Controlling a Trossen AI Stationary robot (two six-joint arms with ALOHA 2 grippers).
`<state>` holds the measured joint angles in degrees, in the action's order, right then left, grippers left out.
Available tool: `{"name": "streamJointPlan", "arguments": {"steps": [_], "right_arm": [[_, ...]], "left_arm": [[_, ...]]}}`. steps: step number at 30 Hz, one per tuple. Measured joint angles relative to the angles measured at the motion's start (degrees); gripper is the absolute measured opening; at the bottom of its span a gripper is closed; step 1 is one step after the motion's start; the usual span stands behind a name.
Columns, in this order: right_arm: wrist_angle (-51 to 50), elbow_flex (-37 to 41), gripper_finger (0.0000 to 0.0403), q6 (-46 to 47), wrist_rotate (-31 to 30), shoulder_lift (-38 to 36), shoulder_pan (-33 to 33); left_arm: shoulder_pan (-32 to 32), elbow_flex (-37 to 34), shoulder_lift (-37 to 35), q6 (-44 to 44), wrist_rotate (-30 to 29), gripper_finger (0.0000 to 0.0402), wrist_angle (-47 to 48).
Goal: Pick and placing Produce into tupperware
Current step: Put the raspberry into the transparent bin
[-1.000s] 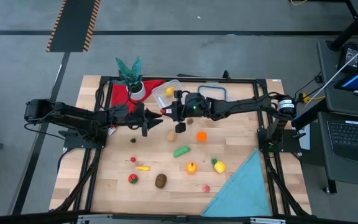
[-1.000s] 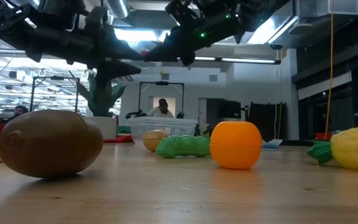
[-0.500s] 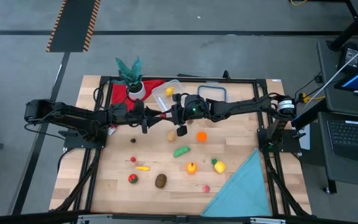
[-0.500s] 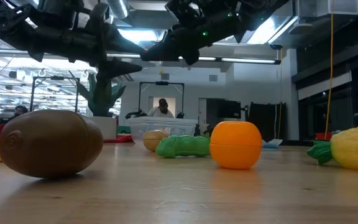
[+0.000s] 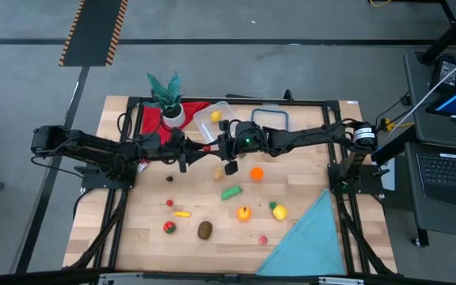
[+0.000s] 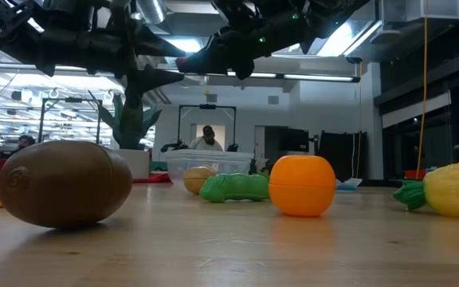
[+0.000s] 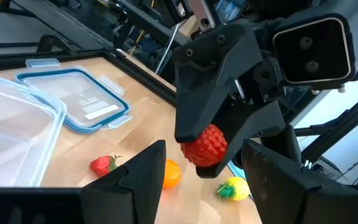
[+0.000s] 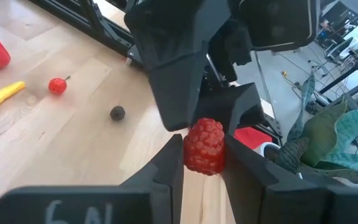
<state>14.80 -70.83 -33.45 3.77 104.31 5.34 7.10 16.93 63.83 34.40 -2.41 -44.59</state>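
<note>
Wooden table with scattered produce; the tupperware stands at the far edge, beside the potted plant. Mid-air above the table, just in front of the tupperware, the right gripper pinches a red raspberry. The left gripper, fingers spread around the berry without clamping it, faces it, apparently in a handover.

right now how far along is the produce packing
Done: one yellow piece sits in the tupperware. In hand: the right gripper holds a raspberry between the left gripper's open fingers. Left: the orange, pea pod, kiwi and other pieces lie on the table.
</note>
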Motion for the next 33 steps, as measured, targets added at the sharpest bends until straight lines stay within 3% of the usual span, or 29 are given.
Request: {"name": "streamJointPlan", "arguments": {"steps": [17, 33], "right_arm": [[0.2, 0.0, 0.0090, 0.0, 0.0, 0.0, 0.0], [0.1, 0.0, 0.0090, 0.0, -0.1, 0.0, 0.0]], "left_arm": [[0.0, 0.0, 0.4, 0.1, -2.2, 0.0192, -1.4], [0.0, 0.0, 0.7, -0.4, -2.2, 0.0122, -1.4]]}}
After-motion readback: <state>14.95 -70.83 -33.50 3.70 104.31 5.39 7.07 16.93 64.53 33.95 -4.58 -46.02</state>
